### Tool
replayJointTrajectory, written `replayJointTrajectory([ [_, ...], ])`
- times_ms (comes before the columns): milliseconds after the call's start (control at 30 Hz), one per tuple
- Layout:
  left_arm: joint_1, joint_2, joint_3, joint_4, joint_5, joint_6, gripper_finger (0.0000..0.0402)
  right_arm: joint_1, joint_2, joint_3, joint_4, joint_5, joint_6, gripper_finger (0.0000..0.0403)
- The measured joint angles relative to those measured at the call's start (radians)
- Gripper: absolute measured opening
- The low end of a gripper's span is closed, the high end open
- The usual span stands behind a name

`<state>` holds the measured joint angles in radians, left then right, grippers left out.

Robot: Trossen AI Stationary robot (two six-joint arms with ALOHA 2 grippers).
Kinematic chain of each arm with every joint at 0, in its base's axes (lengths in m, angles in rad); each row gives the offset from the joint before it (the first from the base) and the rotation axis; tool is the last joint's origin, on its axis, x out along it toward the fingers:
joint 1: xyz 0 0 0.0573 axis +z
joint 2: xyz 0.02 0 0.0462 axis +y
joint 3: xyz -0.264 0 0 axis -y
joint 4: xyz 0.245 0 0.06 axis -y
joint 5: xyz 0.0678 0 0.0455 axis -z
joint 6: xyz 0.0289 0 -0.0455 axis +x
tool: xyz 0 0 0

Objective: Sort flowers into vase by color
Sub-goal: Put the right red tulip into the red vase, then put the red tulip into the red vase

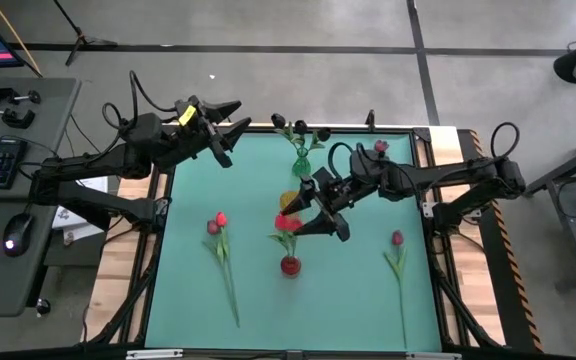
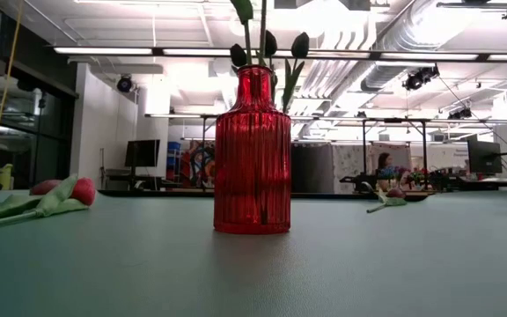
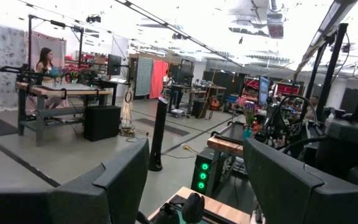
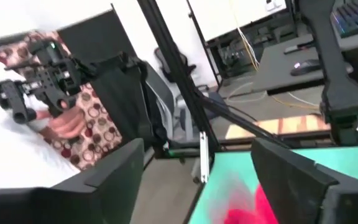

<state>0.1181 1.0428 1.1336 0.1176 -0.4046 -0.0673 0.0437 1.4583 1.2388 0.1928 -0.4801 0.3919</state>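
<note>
Right gripper (image 1: 313, 212) hangs over mid-counter, just above the red vase (image 1: 289, 265); its fingers stand wide and hold nothing. A red tulip (image 1: 288, 224) lies directly below and between those fingers, head up, stem running down into the red vase (judged just released there).

Left gripper (image 1: 226, 130) waits raised over the far left corner of the counter (image 1: 358, 300), fingers wide, empty.

Remaining loose flowers: a red and dark pair (image 1: 218, 232) lies well off to the left of the right fingers, stems running toward the near edge; one dark tulip (image 1: 397, 243) lies to their right, stem likewise toward the near edge, and another farther back by the right arm. A green vase (image 1: 301, 162) beyond the fingers already carries dark heads.

Judgement: the right arm is nearer the single tulip, and its fingers must close across that stem.
</note>
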Motion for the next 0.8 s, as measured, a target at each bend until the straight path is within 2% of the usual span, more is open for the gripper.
replayJointTrajectory([
  [200,0.000,0.000,0.000,0.000,-0.001,0.000,0.0248,-0.004,-0.019,0.000,-0.098,0.009,-0.033,0.0304],
  [467,0.000,0.000,0.000,-0.001,0.004,0.002,0.0248,-0.047,-0.053,0.008,-0.087,0.009,-0.040,0.0305],
  [567,0.000,-0.005,0.000,-0.029,0.050,0.016,0.0248,-0.083,-0.102,0.026,-0.084,0.009,-0.078,0.0305],
  [667,-0.003,-0.020,0.000,-0.129,0.092,-0.060,0.0248,-0.116,-0.159,0.039,-0.092,0.024,-0.115,0.0304],
  [800,-0.025,-0.037,0.000,-0.404,0.112,-0.286,0.0248,-0.145,-0.220,0.039,-0.163,0.111,-0.168,0.0304],
])
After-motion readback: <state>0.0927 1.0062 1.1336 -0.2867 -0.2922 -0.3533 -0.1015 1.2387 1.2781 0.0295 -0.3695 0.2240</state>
